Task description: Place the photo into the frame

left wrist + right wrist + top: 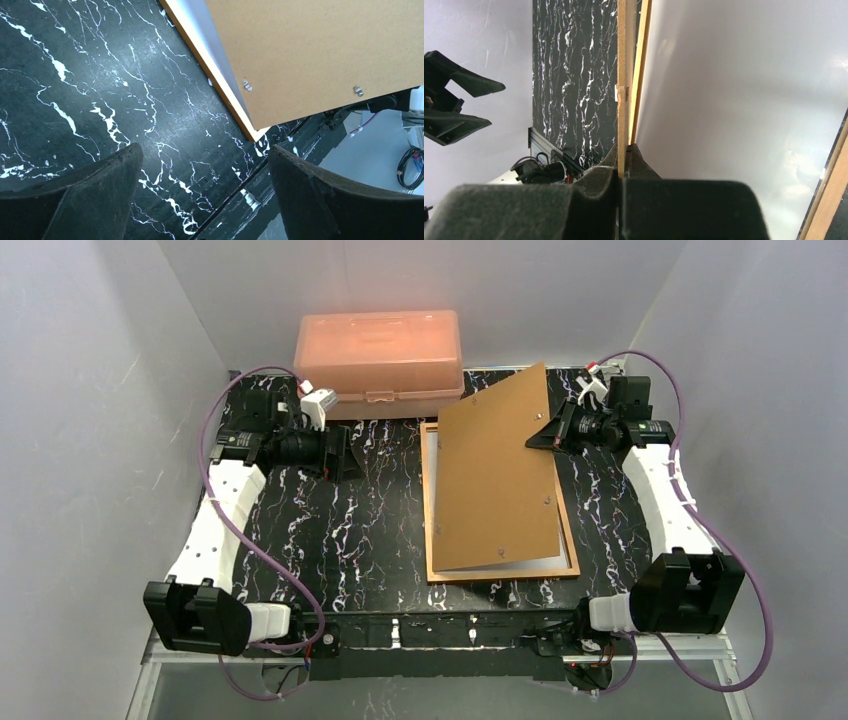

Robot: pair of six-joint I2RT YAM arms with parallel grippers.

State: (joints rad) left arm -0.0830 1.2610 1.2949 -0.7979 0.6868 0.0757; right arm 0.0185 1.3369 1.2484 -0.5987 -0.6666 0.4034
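Observation:
The frame, with a thin orange-brown border, lies flat right of the table's middle. A pale white sheet shows inside it; no printed side is visible, so I cannot tell if it is the photo's back. My right gripper is shut on the far right edge of the brown backing board, which is held tilted over the frame. In the right wrist view the board's edge runs between the closed fingers, beside the frame's border and the pale sheet. My left gripper is open and empty, left of the frame.
A pink translucent plastic box stands at the back, behind the frame. The black marbled table runs between the arms. The left wrist view shows the frame's near corner, the board with metal clips, and the table's front edge.

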